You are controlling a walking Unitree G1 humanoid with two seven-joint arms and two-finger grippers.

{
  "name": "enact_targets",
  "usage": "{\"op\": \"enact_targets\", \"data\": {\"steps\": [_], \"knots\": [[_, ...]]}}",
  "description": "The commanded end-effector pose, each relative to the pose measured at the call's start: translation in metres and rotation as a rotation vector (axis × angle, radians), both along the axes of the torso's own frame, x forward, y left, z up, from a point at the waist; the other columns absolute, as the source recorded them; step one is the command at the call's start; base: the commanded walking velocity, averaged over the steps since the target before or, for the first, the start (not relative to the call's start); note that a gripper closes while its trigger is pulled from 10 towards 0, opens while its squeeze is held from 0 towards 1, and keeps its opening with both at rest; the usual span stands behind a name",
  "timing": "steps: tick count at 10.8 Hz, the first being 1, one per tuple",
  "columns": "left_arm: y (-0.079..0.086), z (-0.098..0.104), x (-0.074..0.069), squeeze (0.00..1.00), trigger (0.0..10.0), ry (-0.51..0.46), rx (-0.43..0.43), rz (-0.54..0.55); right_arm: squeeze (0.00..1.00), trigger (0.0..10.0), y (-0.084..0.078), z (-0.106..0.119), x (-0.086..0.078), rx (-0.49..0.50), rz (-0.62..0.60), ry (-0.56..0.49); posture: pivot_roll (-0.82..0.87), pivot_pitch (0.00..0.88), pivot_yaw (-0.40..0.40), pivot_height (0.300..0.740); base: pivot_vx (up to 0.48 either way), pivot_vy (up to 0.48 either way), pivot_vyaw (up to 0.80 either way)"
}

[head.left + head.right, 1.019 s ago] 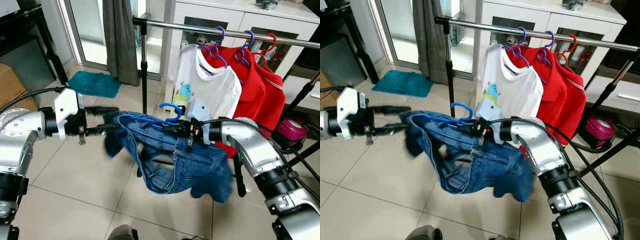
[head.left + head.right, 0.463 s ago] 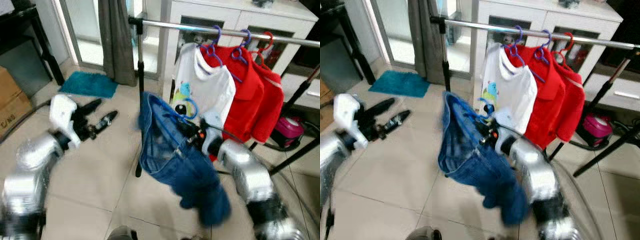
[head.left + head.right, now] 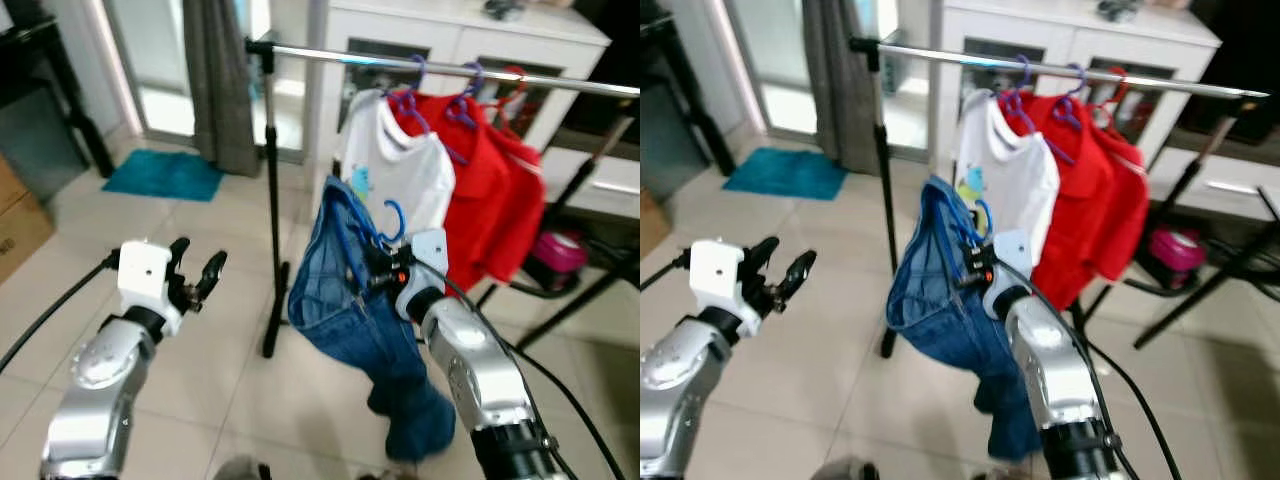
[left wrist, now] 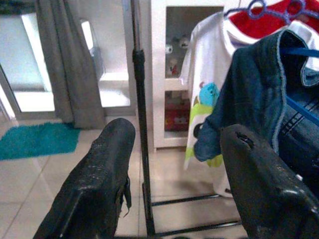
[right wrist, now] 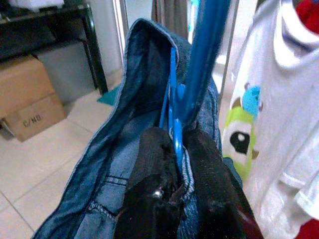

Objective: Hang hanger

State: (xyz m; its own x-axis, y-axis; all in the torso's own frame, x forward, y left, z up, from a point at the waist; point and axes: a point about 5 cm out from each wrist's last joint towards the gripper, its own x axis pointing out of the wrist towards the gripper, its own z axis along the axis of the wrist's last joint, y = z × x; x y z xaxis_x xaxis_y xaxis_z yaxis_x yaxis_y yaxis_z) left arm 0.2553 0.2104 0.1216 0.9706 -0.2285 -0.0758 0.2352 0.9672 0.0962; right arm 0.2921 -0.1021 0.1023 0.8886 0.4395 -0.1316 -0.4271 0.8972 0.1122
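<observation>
A blue hanger carries a pair of blue jeans that droop toward the floor. My right gripper is shut on the hanger, its fingers pinching the blue wire. The hanger is held below the chrome clothes rail, in front of a white t-shirt hanging there. My left gripper is open and empty, out to the left over the tiled floor, its fingers spread wide.
Two red shirts hang on the rail to the right of the white one. The rail's black upright post stands between my arms. A teal mat, grey curtain, white cabinet and cardboard box lie around.
My right gripper has swung the hanger and jeans upright and toward the rail. My left gripper let go of the jeans and dropped back to the left. The camera has shifted too.
</observation>
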Motion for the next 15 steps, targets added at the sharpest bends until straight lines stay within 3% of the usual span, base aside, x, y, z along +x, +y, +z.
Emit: {"op": "enact_targets", "data": {"steps": [1, 3, 4, 7, 10, 15], "knots": [[-0.004, 0.005, 0.001, 0.0, 10.0, -0.016, 0.039, 0.002, 0.0, 10.0, 0.002, 0.013, 0.001, 0.004, 0.021, -0.066, 0.04, 0.0, -0.043, 0.74, 0.33, 0.0, 0.0], [-0.008, 0.006, -0.001, 0.0, 10.0, -0.008, 0.127, -0.022, 0.0, 10.0, 0.002, 0.016, 0.008, 0.039, -0.06, -0.041, 0.05, 0.0, -0.051, 0.74, 0.336, 0.0, 0.77], [-0.009, 0.006, -0.002, 0.0, 10.0, 0.009, 0.158, -0.055, 0.0, 10.0, 0.008, 0.016, 0.008, 0.019, -0.041, -0.043, 0.05, 0.0, -0.05, 0.74, 0.341, 0.0, 0.0], [-0.012, 0.008, 0.001, 0.0, 10.0, 0.017, 0.165, -0.075, 0.0, 10.0, 0.004, 0.019, 0.011, 0.041, -0.089, -0.027, 0.04, 0.0, -0.037, 0.74, 0.344, 0.0, 0.0], [-0.01, 0.008, 0.001, 0.0, 10.0, 0.032, 0.164, -0.081, 0.0, 10.0, 0.006, 0.022, 0.015, -0.051, -0.1, -0.062, 0.05, 0.001, -0.037, 0.74, 0.344, 0.0, 0.0], [-0.013, 0.006, -0.002, 0.0, 10.0, 0.057, 0.169, -0.113, 0.0, 10.0, 0.009, 0.025, 0.021, -0.073, -0.124, -0.039, 0.05, 0.009, -0.04, 0.74, 0.346, 0.0, 0.0]]}}
